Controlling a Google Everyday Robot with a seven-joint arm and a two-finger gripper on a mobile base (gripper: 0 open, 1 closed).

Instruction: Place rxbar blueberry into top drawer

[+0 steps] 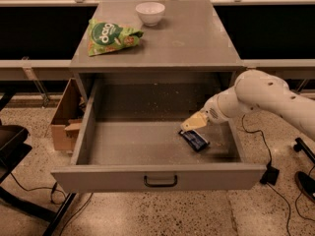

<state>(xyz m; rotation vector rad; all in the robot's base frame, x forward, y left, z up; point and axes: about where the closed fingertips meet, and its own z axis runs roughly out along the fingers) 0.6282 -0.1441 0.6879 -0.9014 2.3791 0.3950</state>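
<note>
The rxbar blueberry (195, 139), a small dark bar with pale lettering, lies flat on the floor of the open top drawer (133, 144), towards its right side. My gripper (189, 125) hangs inside the drawer just above and to the left of the bar, its tan fingers (196, 121) pointing down-left. The gripper is open and holds nothing. The white arm reaches in over the drawer's right wall. The drawer's black handle (160, 182) is at the middle of its front.
On the cabinet top (197, 43) lie a green snack bag (110, 35) and a white bowl (150, 12). A cardboard box (64, 117) stands on the floor left of the drawer. A black chair base (15, 146) is at far left, and cables (268, 171) are at right.
</note>
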